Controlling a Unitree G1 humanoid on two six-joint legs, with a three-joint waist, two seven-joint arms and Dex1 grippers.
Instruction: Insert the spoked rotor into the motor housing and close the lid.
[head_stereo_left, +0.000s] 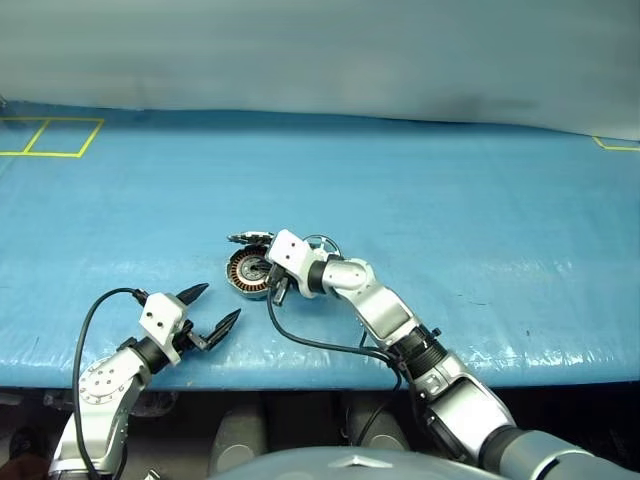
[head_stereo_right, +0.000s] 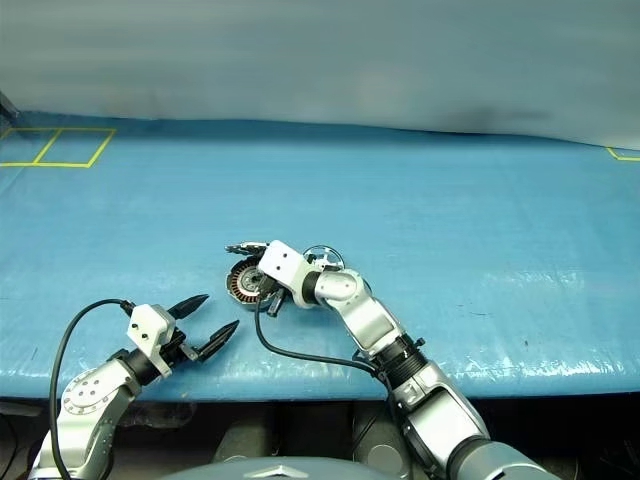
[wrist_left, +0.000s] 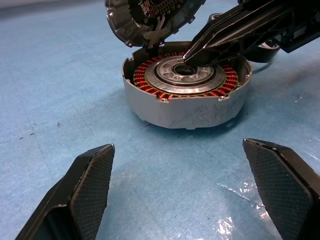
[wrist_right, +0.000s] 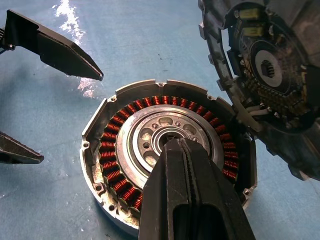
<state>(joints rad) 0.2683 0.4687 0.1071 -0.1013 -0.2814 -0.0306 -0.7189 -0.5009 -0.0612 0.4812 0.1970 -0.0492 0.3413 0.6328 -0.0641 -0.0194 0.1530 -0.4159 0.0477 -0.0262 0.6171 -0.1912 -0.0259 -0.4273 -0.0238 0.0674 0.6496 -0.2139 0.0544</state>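
Blue plastic sheet (head_stereo_left: 480, 200) across the whole table, shiny near the front edge. Nearest, at the left: left gripper (head_stereo_left: 208, 312), fingers spread wide, holding nothing, aimed at the motor housing (wrist_left: 185, 112) but apart from it.

Just beyond, near the middle: housing flat on the sheet, copper windings up. Spoked rotor (wrist_right: 147, 135) not yet inside the ring of windings. Right gripper (wrist_right: 181, 145) closed, holding nothing, tips pressed together over the housing's hub, reaching in from the right.

Lid (wrist_right: 270, 75) open, standing up from its hinge on the housing's far rim, inner face toward the right gripper. Right arm plainly the nearer one for swinging it down, but its own fingers lie under the lid's path and need to clear first.

Behind the right wrist, the spoked rotor, partly hidden. Farthest, yellow tape lines (head_stereo_left: 50, 135) at the back left.
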